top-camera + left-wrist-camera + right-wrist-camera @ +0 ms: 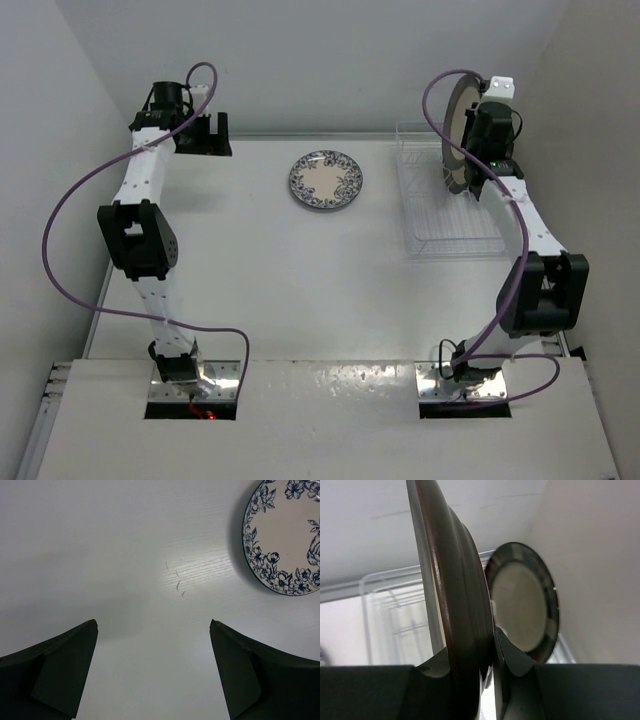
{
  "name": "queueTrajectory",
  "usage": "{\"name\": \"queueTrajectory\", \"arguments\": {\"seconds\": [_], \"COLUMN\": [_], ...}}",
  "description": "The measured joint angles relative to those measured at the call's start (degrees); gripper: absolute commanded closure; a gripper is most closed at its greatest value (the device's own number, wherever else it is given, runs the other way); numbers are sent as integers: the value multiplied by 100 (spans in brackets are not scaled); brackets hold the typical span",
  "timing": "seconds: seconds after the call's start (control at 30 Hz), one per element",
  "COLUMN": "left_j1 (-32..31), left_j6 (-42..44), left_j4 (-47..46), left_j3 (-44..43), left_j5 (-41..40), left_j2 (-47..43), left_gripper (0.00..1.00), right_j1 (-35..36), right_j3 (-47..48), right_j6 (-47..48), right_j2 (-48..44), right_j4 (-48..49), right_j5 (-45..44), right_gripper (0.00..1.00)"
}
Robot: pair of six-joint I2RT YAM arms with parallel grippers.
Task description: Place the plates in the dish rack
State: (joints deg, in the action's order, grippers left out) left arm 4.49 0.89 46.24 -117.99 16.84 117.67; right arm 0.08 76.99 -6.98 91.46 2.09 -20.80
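Pinching a dark-rimmed plate (451, 595) by its lower rim w/ R end effector (489, 652), pressed onto both faces. Held upright, edge-on to R wrist cam, above rack (445, 235) at far-R of worktop (300, 300). Just beyond in that view, standing in rack already: racked plate (524, 605), cream centre, grey rim, roughly parallel to the held one and apart from it. Prob. step in hand: lowering held plate into a free slot on near side of racked plate. So: target straight down from R end effector, keeping disc plane in line w/ racked plate & wires, no twist. Cannot tell from these views which slot sits directly underneath. Risk, as a guess: clipping racked plate's rim if drifting toward it. Lying flat at mid-far worktop, well L of rack: floral plate (326, 181). Same floral plate (282, 535) at top-R of L wrist view, i.e. ahead & to R of L end effector (152, 625). Hovering there over bare worktop at far-L, spread wide, nothing between. Slightly nearer L arm than R by top view, so prob. L's pick next. No sign of a fourth plate. Approx halfway thru by count.
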Motion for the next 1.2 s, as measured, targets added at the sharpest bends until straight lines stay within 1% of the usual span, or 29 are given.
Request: {"name": "queueTrajectory", "arguments": {"seconds": [0.2,0.43,0.87,1.2], "left_j1": [-7,-7,-7,-7], "left_j6": [15,39,42,42], "left_j4": [0,7,4,4], "left_j3": [44,120,122,162], "left_j5": [-39,-81,-79,-79], "left_j2": [-2,-2,-2,-2], "left_gripper": [1,1,1,1], "right_j1": [57,116,133,424], "right_j3": [42,20,-197,-516], "right_j6": [704,1088,994,914], "right_j2": [278,616,870,1281], "right_j4": [184,389,647,839], "right_j5": [-256,-319,-352,-516], "right_gripper": [100,100,100,100]}}
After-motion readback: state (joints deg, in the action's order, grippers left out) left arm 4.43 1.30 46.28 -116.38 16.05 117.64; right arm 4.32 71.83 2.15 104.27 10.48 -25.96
